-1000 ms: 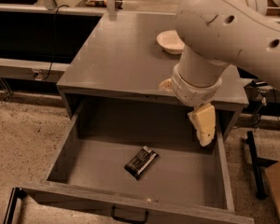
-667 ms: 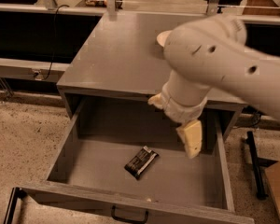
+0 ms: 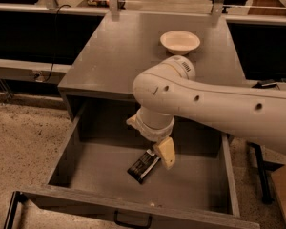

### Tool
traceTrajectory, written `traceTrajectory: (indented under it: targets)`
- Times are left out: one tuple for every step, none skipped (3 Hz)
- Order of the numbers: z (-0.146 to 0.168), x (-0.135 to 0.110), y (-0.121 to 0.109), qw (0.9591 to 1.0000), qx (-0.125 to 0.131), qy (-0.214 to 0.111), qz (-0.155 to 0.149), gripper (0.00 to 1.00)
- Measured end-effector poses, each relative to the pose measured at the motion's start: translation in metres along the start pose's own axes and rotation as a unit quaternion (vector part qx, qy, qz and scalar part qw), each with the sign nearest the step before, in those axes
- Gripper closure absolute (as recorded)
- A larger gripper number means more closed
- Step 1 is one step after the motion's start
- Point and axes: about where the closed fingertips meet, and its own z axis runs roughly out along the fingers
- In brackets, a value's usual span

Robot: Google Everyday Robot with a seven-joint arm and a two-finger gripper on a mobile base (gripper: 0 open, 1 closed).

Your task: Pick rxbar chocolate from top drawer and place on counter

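Note:
The rxbar chocolate [image 3: 143, 165] lies flat on the floor of the open top drawer [image 3: 66, 159], a black wrapper pointing diagonally toward the back right. My gripper [image 3: 163, 153] is lowered inside the drawer, right at the bar's upper right end; contact with it cannot be judged. The white arm reaches in from the right and hides the drawer's back middle. The drawer's dark pull handle [image 3: 131, 221] shows at the bottom edge. The grey counter [image 3: 119, 51] lies above and behind the drawer.
A white bowl [image 3: 179, 42] stands on the counter at the back right. Dark shelving and metal posts run behind the counter. A dark stand [image 3: 257, 175] is right of the drawer. Speckled floor lies to the left.
The arm has swung left and down into the drawer, bringing the gripper from the drawer's right side to the bar's end. The bowl, covered before, now shows.

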Motion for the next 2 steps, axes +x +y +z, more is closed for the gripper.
traceTrajectory:
  targets:
    - [0.038,-0.012,-0.008,0.9991,-0.027,-0.007,-0.031,0.0]
    - [0.063,-0.021,-0.005,0.9975,-0.032,-0.021,-0.059,0.0]
